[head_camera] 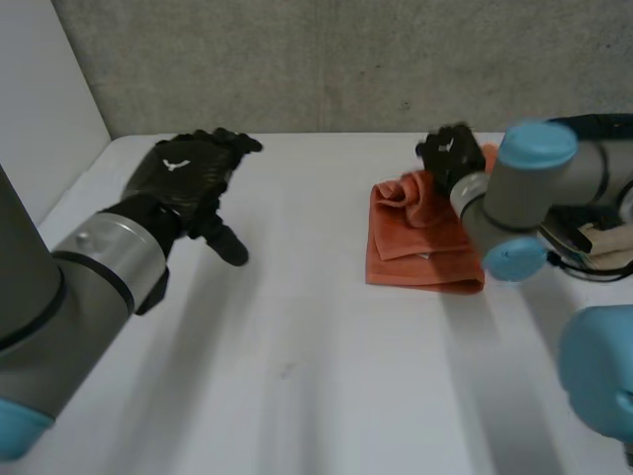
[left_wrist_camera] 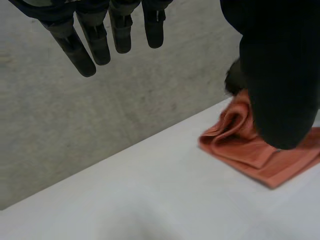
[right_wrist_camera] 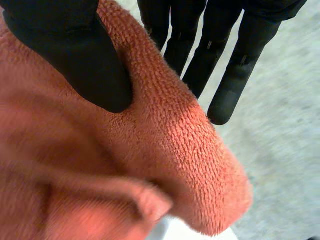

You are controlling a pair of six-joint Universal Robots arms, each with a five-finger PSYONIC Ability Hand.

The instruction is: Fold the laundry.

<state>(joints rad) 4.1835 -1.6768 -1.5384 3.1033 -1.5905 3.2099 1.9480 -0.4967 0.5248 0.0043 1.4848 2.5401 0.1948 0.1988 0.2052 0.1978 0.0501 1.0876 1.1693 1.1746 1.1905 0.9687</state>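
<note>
Towel point(head_camera: 420, 252) is lying folded right of centre on the desk point(head_camera: 297, 376), long axis running toward the far wall. Right hand point(head_camera: 450, 153) is pinching its raised far fold, thumb against fingers in its wrist view. Left hand point(head_camera: 188, 173) is hovering spread, upper left.

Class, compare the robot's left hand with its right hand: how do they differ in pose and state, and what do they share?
The left hand has straight fingers and holds nothing; the right hand pinches a fold of the orange towel between thumb and fingers. The left hand is apart from the towel, above bare table; the right hand is at the towel's far edge. Both are black.
</note>
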